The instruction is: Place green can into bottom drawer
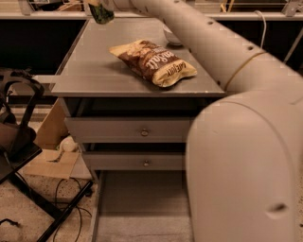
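Now: gripper (100, 4) sits at the very top edge of the camera view, over the far left corner of the grey table (94, 71), and only its lower part is visible. It is clamped on the green can (102, 15), closed around the can's upper half. The can is slightly tilted. Its base sits level with the table's far edge; it is lifted clear of the top.

The arm (213, 52) runs from the gripper diagonally down to the lower right and fills that side.

On the table top, a brown and yellow chip bag (154, 61) lies flat near the middle. A white bowl (169, 38) is behind it, partly hidden by the arm.

Below are two upper drawers (137, 130) with round knobs, both closed. The bottom drawer (142, 203) is pulled out — flat grey floor showing, well apart from the can, which is high above it. A cardboard box (47, 160) is on the floor just left of the table.
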Controlling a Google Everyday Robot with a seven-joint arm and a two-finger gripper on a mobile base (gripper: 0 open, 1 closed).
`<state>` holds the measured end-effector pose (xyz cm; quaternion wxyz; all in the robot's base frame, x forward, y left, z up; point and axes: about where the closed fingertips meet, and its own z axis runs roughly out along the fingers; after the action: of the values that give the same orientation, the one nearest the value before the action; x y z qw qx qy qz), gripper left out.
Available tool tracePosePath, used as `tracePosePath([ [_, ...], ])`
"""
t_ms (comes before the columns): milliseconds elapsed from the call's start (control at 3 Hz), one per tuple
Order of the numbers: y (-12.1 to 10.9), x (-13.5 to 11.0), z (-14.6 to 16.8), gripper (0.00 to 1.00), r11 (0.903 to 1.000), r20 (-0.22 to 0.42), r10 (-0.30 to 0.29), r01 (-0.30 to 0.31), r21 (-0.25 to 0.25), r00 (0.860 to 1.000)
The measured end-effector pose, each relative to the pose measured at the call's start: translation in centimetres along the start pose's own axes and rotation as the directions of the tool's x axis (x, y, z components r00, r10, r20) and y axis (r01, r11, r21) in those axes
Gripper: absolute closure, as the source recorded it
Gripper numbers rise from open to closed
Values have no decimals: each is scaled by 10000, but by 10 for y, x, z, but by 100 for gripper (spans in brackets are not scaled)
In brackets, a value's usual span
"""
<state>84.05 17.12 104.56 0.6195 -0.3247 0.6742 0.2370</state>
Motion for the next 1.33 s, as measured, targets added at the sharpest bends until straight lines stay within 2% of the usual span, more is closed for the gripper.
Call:
tracePosePath([
  [333, 19, -62, -63, 100, 9979, 788, 70, -121, 639, 9969],
  [667, 50, -113, -141, 100, 9943, 1705, 122, -300, 1021, 9853],
  [1000, 107, -145, -219, 100, 9933, 2365, -20, -254, 1128, 9716],
  [1333, 170, -142, -266, 100, 9905, 2765, 299, -656, 1208, 9605],
])
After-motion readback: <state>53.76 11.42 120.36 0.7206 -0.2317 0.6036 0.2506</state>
